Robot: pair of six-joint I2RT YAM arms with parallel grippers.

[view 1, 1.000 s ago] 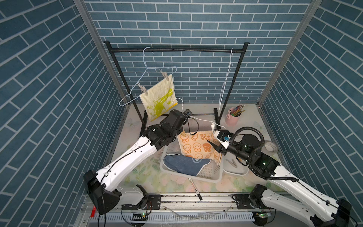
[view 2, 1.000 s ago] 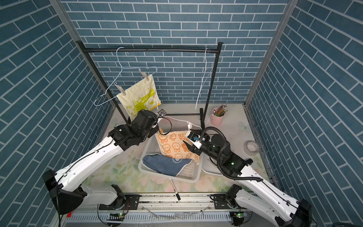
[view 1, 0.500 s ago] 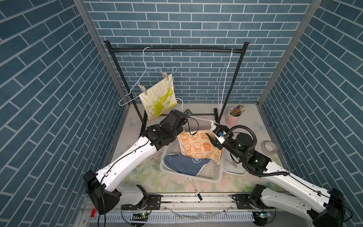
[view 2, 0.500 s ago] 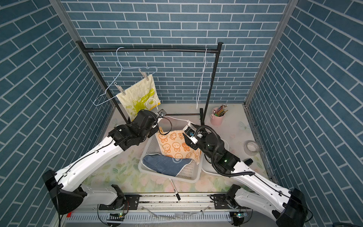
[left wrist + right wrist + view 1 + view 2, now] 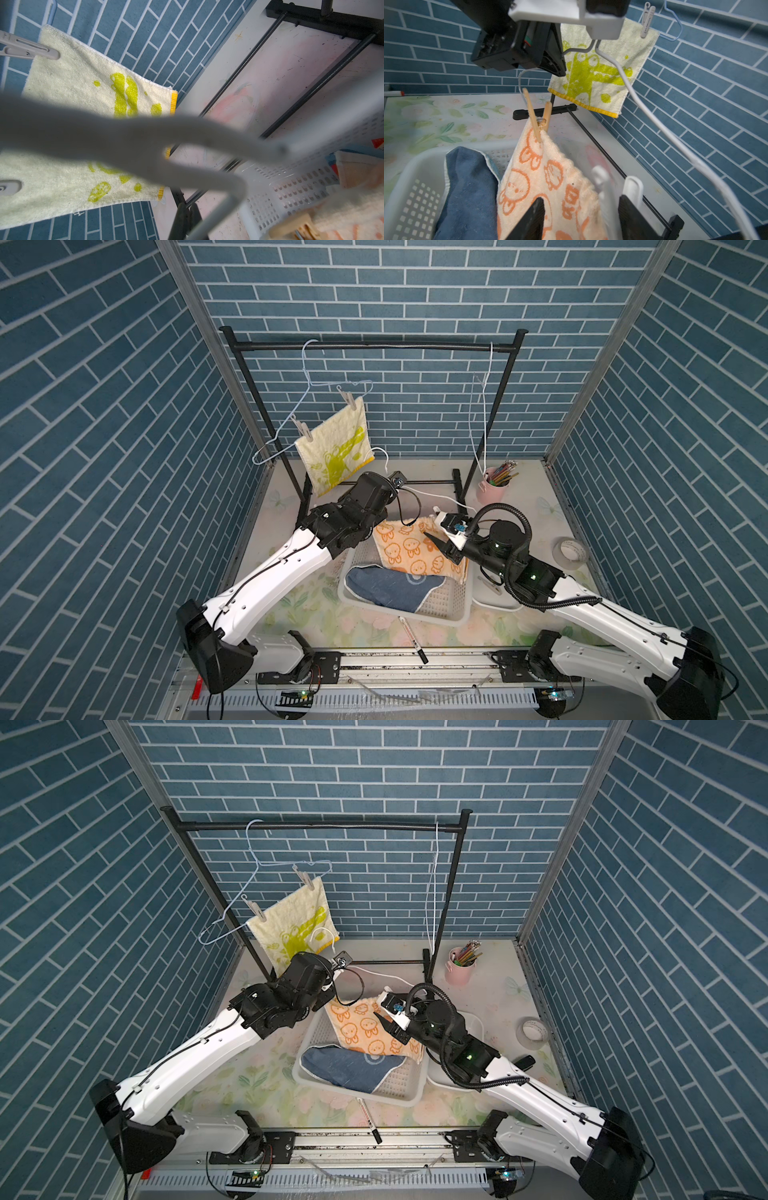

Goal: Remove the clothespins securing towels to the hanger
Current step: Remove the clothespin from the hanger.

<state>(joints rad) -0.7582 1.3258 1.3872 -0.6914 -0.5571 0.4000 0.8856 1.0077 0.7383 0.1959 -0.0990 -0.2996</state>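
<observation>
While the left tool, clamped on the hanger, holds the orange towel over the basket in the middle of the table, the right tool has its jaws apart around the upright pale pin at the towel's nearer corner, with the wooden pin beyond.

I'm looking into a booth with blue brick-pattern walls on three sides and grey metal posts in the back corners. The worktop is pale with a faded floral print. A black clothes rack stands along its back edge, and a metal rail runs along the front. The light is even.
</observation>
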